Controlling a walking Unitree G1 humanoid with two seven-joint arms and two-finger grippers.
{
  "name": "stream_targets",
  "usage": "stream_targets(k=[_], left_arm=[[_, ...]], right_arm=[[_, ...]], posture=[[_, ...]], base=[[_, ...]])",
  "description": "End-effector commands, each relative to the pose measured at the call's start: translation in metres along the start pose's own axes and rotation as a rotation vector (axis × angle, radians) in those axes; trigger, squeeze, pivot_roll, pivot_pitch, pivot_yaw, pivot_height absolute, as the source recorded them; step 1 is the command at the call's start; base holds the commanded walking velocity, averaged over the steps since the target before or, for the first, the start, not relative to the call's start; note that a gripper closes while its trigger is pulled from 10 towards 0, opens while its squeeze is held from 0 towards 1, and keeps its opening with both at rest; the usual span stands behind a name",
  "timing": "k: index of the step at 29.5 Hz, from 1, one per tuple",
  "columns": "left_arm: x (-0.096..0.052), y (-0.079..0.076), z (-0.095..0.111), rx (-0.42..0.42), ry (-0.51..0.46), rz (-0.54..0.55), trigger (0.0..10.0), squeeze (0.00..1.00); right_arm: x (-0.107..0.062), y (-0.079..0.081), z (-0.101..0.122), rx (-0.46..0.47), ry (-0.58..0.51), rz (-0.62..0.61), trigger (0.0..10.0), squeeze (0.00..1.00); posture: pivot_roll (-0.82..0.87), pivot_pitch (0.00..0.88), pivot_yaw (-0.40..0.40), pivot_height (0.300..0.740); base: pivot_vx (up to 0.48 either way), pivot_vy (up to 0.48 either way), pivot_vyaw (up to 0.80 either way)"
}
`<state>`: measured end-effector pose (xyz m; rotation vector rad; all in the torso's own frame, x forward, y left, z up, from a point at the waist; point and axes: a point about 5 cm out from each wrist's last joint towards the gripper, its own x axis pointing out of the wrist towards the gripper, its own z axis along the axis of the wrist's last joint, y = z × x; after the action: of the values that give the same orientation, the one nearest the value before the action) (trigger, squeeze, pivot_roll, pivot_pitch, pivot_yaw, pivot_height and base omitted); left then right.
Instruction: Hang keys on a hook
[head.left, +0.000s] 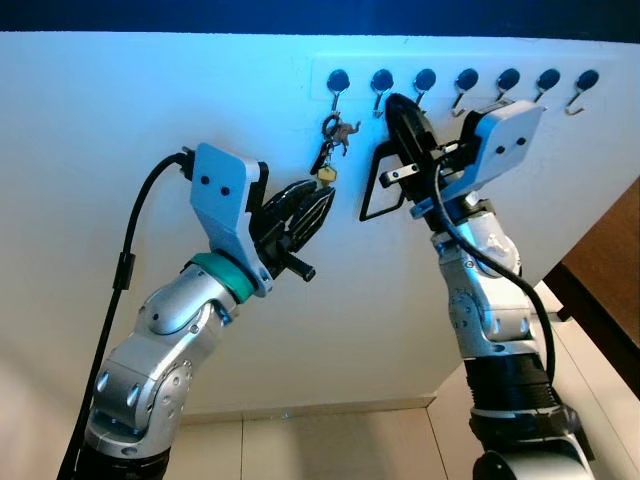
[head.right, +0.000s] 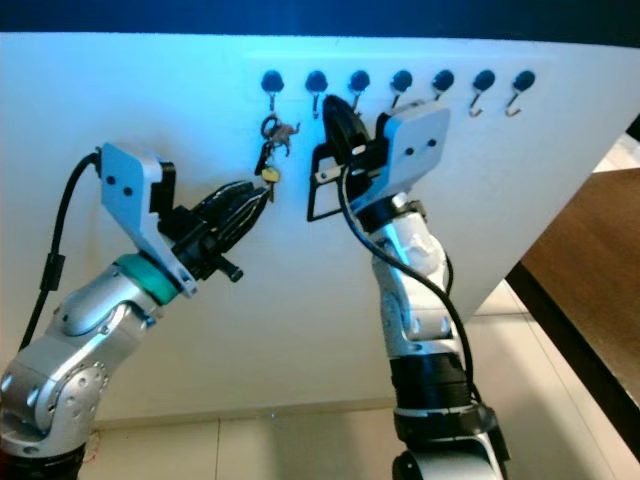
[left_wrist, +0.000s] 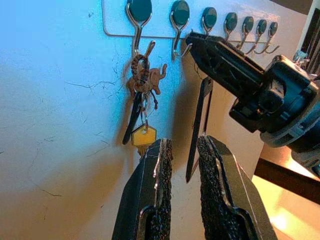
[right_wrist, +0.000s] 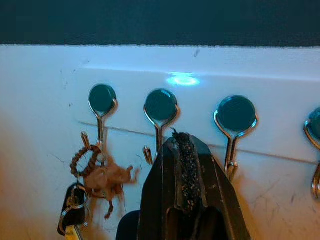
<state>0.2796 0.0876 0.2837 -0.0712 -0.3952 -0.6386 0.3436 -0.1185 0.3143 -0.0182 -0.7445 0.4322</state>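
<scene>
Seven dark-capped metal hooks (head.left: 463, 85) are seen in a row on a white rack (head.left: 318, 72) fixed to a white wall (head.left: 120, 120). A key bunch (head.left: 327, 150) is hung on the leftmost hook (head.left: 337, 85): an elephant-shaped charm w/ braided loop (left_wrist: 145, 75) at the top, a black fob (left_wrist: 134, 117) and a yellow-headed key (left_wrist: 144, 136) dangling below.

Left tool (head.left: 318, 205) is held up just below and beside the bunch, its fingers (left_wrist: 159, 170) set slightly apart w/ nothing gripped; in the left wrist view the yellow key is seen just above the fingertips, contact can't be told.

Right tool (head.left: 402, 110) is raised close to the rack, tip near the 2nd hook (right_wrist: 160, 112), right of the keys. Its fingers (right_wrist: 187, 160) are pressed together, closed, nothing held.

Pale tiled floor (head.left: 330, 445) is visible at the wall's base, and a brown wood surface (head.right: 590, 270) to the robot's right.
</scene>
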Motion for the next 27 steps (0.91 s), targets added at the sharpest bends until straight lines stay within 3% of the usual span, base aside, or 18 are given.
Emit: stream_targets(k=[1, 11, 20, 24, 27], left_arm=[[0.000, -0.001, -0.002, -0.006, 0.014, -0.006, 10.0, 0.00], [0.000, -0.001, -0.002, -0.007, 0.016, -0.006, 10.0, 0.00], [0.000, -0.001, -0.002, -0.006, 0.018, -0.006, 10.0, 0.00], [0.000, -0.001, -0.003, -0.005, 0.018, -0.006, 10.0, 0.00], [0.000, -0.002, -0.003, -0.006, 0.018, -0.009, 10.0, 0.00]], right_arm=[[-0.006, 0.000, -0.012, 0.008, 0.059, -0.012, 10.0, 0.00], [-0.019, 0.006, -0.027, 0.008, 0.127, 0.018, 10.0, 0.00], [-0.021, 0.010, -0.028, 0.013, 0.123, 0.052, 10.0, 0.00], [-0.022, 0.012, -0.026, 0.023, 0.105, 0.062, 10.0, 0.00], [-0.016, 0.016, -0.006, 0.050, 0.005, 0.103, 10.0, 0.00]], posture=[[0.07, 0.138, 0.081, 0.740], [0.07, 0.139, 0.081, 0.740], [0.07, 0.139, 0.082, 0.740], [0.07, 0.138, 0.081, 0.740], [0.07, 0.136, 0.082, 0.740]], base=[[0.000, 0.000, 0.00], [0.000, 0.000, 0.00], [0.000, 0.000, 0.00], [0.000, 0.000, 0.00], [0.000, 0.000, 0.00]])
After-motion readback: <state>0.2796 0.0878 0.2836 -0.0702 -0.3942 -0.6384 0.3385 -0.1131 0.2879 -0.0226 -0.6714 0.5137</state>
